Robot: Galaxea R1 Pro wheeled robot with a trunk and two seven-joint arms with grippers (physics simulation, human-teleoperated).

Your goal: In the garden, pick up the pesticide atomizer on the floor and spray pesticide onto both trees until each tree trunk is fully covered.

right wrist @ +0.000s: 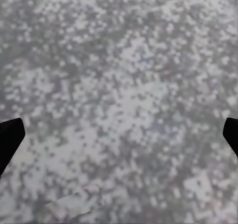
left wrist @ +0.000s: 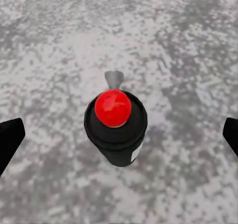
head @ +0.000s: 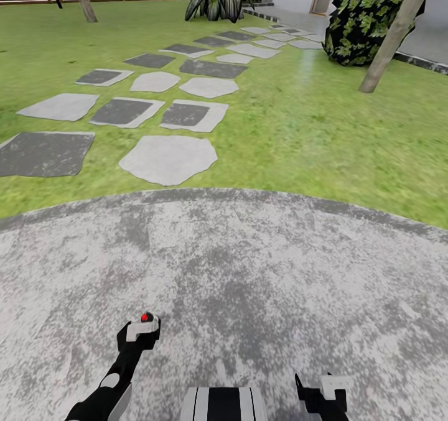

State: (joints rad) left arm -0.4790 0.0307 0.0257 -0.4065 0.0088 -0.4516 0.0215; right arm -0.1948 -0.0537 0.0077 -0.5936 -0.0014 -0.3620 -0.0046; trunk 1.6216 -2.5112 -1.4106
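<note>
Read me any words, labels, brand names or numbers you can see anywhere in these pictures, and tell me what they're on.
No readable text anywhere.
Pesticide atomizer: a small pale patch low on its dark body might be a label, but it is too small and turned away to read.
Paved floor, stepping stones: no markings.

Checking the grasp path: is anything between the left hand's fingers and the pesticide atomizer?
Nothing: in the left wrist view, only bare mottled grey paving separates the open fingers from the pesticide atomizer.
</note>
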